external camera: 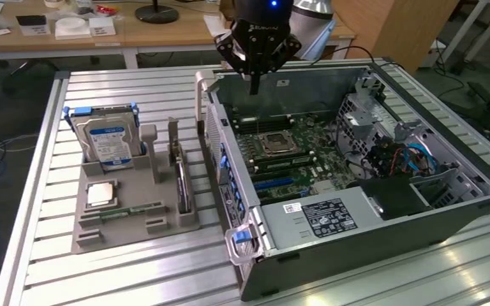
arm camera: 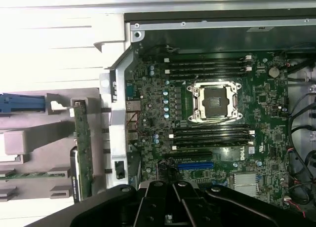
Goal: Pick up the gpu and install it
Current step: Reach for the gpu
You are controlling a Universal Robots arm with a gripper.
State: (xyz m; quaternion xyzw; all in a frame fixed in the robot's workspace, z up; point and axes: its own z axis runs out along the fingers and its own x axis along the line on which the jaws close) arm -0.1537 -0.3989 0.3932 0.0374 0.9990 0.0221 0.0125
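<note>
The gpu stands on its edge in a slot of the grey holder, at the exterior view's left of the open computer case. In the wrist view the gpu appears as a thin green board seen edge-on beside the case wall. My gripper hangs above the inside of the case, over the motherboard, well apart from the gpu. Its fingers are shut with nothing between them. The gripper's black body sits over the board near the blue slot.
A hard drive with a blue-white label, a processor and a memory stick also sit in the holder. The case holds an empty processor socket, cables and a drive cage. Desks stand behind the slatted table.
</note>
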